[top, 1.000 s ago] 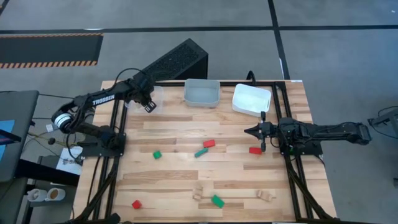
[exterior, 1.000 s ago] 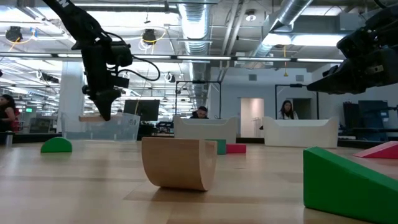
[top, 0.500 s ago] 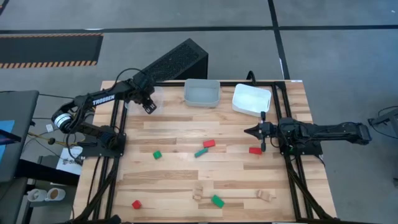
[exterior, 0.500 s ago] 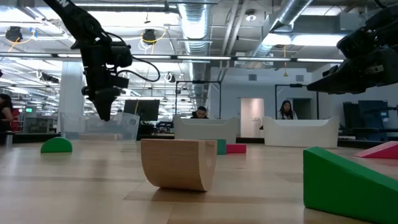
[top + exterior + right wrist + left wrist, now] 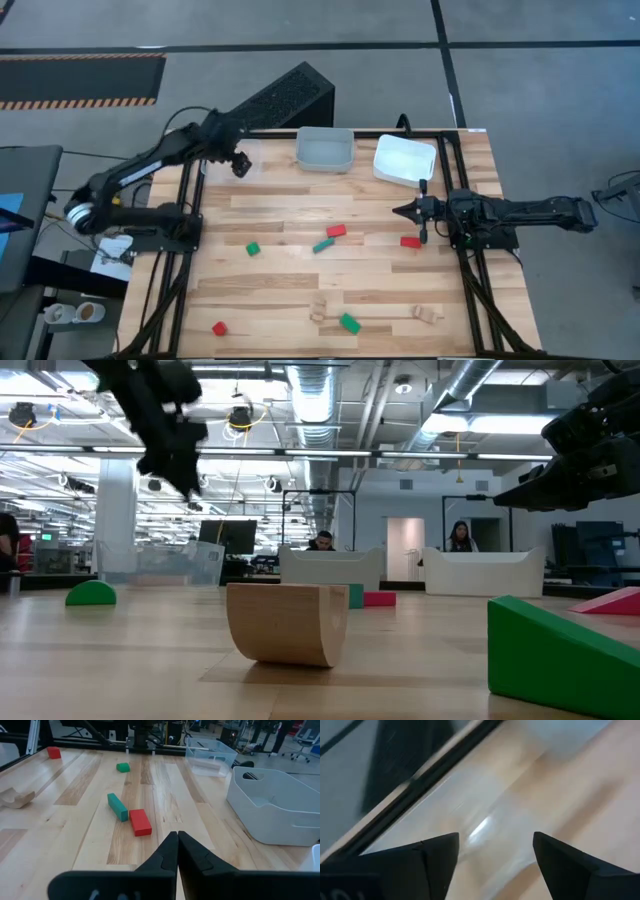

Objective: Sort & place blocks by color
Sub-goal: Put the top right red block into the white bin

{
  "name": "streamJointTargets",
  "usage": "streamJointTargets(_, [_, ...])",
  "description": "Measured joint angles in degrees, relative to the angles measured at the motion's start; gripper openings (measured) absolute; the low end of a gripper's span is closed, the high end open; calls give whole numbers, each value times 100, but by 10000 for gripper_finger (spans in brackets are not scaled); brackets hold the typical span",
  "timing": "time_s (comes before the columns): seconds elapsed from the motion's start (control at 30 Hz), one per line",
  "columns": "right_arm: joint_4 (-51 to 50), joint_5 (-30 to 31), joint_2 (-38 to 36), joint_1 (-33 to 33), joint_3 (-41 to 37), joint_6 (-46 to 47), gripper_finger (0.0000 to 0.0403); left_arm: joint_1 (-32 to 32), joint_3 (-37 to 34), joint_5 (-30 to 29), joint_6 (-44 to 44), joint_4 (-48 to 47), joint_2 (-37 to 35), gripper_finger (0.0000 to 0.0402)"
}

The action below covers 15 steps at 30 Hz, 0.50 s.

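Red, green and light wood blocks lie scattered on the table. In the high view a red brick (image 5: 336, 230) and a green brick (image 5: 323, 244) lie mid-table. Another red block (image 5: 410, 241) lies by my right gripper (image 5: 421, 214), which is shut and hovers at the right side (image 5: 177, 842). My left gripper (image 5: 239, 166) is open and empty, raised above the clear tray (image 5: 247, 150) at the far left (image 5: 178, 455); its fingers (image 5: 440, 852) frame the blurred tray. A light wood piece (image 5: 205, 764) lies in that tray.
A grey tray (image 5: 325, 148) and a white tray (image 5: 404, 158) stand along the far edge. More blocks lie nearer: a green one (image 5: 253, 248), a red one (image 5: 219, 328), a green one (image 5: 349, 322), and wood pieces (image 5: 320, 308) (image 5: 428, 314). People show in the room beyond the table.
My left gripper has risen from just above the clear tray and shifted a little toward the far edge. A light wood piece that showed at its fingertips a second ago is no longer there. The right arm has kept still.
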Motion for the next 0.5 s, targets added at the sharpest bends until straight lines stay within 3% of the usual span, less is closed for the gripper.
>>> streamJointTargets(0.1, [2,0,2,0,-2,0,27,-617,-335,644,-415,742,-705,241])
streamJointTargets(0.17, [1,0,1,0,-2,0,27,-1123,-613,719,-686,1201,-1164,241])
streamJointTargets(0.37, [0,0,0,0,0,0,29,-2566,-1323,177,-1376,1898,-2180,241])
streamJointTargets(0.5, [2,0,1,0,-1,0,28,-3393,-1620,-229,-1938,1923,-2390,241])
